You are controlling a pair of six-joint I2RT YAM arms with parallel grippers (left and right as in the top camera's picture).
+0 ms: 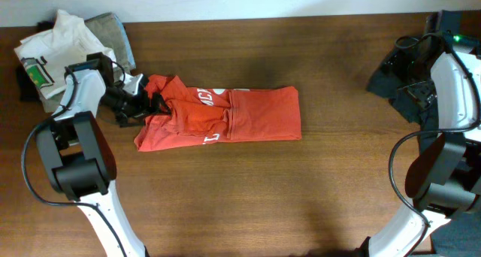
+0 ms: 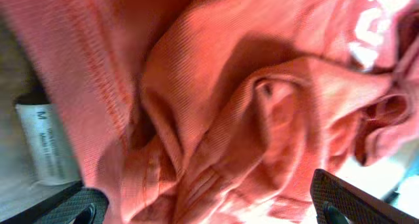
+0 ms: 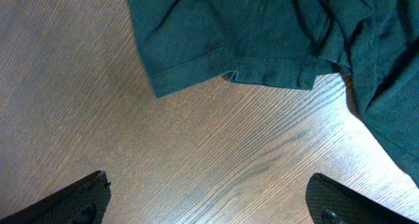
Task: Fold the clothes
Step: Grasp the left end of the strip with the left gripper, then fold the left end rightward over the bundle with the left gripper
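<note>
Lying on the table, the shirt was orange-red, folded into a strip, one end bunched up, white lettering showing. Left gripper sat at that crumpled end, jaws apart. Right gripper gaped too, well away by a dark garment.

White shirt with green mark, khaki-grey garment touching it, dark green garment on wooden table
</note>
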